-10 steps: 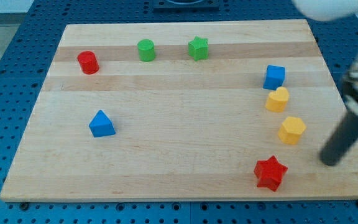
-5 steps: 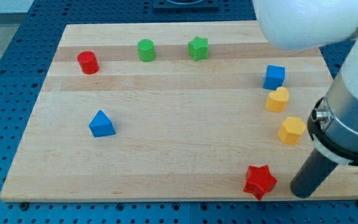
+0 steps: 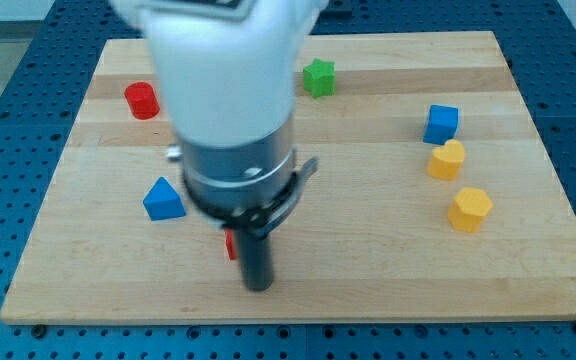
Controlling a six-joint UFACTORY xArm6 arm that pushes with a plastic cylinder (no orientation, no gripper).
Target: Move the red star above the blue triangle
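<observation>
Wooden table [image 3: 368, 250], camera view, one entry; places given relative to the blue triangle [image 3: 163, 200].

- Blue triangle: toward the view's left, at mid-height of the table.
- Red star [image 3: 230, 244]: only a red sliver shows, just right of and slightly below the triangle, the rest hidden behind the rod. It sits beside the triangle, not above it.
- My tip [image 3: 257, 287]: right of and below the triangle, touching or just beside the red sliver on its right side; exact contact cannot be told.
- Fingers: none fitted; the arm ends in a plain rod, so no open or closed state applies.
- Arm body: large, blurred, covering the table directly right of and above the triangle.
- Red cylinder [image 3: 141, 100]: well above the triangle, slightly left.
- Green star [image 3: 318, 77]: well above and to the right.
- Blue cube [image 3: 441, 124]: far right, somewhat above.
- Yellow heart-like block [image 3: 446, 160]: far right, just beneath the cube.
- Yellow hexagon-like block [image 3: 469, 209]: far right, about level with the triangle.

Step in hand, as judged: pushing the star leftward across the table's lower part; nearly finished. Next move calls for getting the tip beneath the star and pushing it toward the view's top, then slightly left, stopping above the triangle without nudging the triangle or the red cylinder.
</observation>
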